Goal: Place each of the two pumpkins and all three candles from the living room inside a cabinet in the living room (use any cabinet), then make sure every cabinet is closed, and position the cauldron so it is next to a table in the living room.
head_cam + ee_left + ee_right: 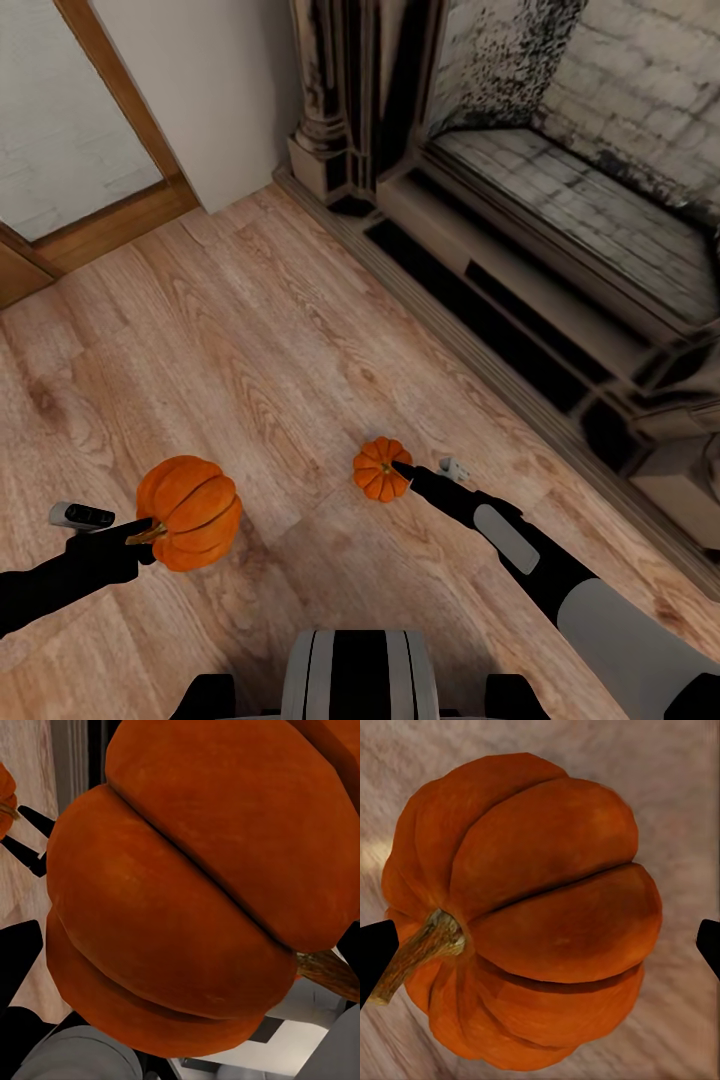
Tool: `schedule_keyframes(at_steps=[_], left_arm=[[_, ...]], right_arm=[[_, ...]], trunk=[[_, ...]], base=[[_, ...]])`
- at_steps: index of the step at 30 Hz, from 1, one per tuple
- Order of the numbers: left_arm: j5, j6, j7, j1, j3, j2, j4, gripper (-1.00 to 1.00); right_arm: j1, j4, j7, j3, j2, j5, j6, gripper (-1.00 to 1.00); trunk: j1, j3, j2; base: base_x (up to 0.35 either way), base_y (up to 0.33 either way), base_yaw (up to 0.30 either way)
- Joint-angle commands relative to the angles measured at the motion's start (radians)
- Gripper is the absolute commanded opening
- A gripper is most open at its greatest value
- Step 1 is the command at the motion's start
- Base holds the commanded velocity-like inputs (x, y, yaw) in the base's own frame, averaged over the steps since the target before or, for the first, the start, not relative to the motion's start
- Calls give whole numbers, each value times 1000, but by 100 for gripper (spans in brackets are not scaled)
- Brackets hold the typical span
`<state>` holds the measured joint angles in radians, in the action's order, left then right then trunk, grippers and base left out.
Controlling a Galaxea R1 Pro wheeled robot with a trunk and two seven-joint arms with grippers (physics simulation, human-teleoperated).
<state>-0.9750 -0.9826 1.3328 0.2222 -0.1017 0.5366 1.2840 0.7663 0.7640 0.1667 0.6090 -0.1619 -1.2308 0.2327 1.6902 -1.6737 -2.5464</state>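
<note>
Left claw (150, 530): spread wide around the body of 1 pumpkin (190, 512), which is lifted clear of the wooden floor (250, 330).
Held pumpkin: tipped sideways, stem toward the claw.
Right claw (405, 470): spread wide, a dark fingertip (376, 949) on each side of the second pumpkin (380, 468).
Second pumpkin: resting on the floor, between the right claw's jaws.
Fireplace (560, 200): beyond the right claw, well apart.
</note>
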Motion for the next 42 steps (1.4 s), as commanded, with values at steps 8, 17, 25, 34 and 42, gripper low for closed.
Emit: schedule_keyframes(at_steps=[8, 17, 25, 34, 42], left_arm=[[-4, -8, -1, 0, 0, 0, 0, -100], [-4, -8, -1, 0, 0, -1, 0, -100], [-4, -8, -1, 0, 0, -1, 0, -100], [-2, -8, -1, 0, 0, -1, 0, -100], [-4, -8, -1, 0, 0, -1, 0, -100]], right_arm=[[1, -2, 1, 3, -1, -7, 2, 100], [1, -7, -7, 10, -1, -7, 11, 100], [1, -8, -20, 13, 0, -7, 11, 100], [1, -8, -81, 15, 0, -7, 11, 100], [1, -8, -82, 14, 1, -7, 11, 100]], trunk=[[0, -1, 0], [0, -1, 0], [0, -1, 0], [0, -1, 0], [0, -1, 0]], base=[[0, 13, 0], [0, 17, 0], [0, 19, 0], [0, 24, 0], [0, 66, 0]])
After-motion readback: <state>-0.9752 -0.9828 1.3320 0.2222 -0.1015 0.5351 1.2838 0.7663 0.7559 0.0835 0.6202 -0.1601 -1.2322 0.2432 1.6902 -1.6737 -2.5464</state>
